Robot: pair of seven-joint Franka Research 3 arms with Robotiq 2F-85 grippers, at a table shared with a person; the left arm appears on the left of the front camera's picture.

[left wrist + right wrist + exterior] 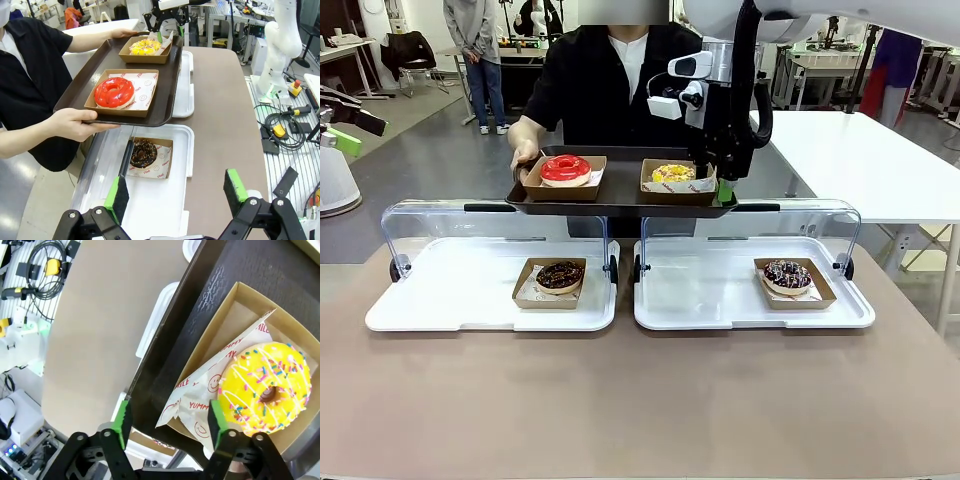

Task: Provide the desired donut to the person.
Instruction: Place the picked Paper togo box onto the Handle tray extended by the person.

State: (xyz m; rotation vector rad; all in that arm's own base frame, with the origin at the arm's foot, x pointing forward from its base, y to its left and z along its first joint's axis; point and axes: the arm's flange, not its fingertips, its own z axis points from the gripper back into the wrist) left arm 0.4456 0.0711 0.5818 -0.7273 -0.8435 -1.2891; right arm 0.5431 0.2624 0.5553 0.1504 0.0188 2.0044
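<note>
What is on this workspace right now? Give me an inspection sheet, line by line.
Surface: brown table carrying two white display trays with clear lids raised.
Job's things: person holds a dark serving tray; on it a red donut and a yellow sprinkled donut, each in a cardboard box. One chocolate donut sits in the left display tray, another in the right.
Clutter: nothing seen.
Grippers: left claw open, off to the side of the left display tray; right claw open at the corner of the yellow donut's box, one finger over the box, the other outside it.
Cables: coiled cables beside the table.
Surroundings: white tables, a bystander behind.
</note>
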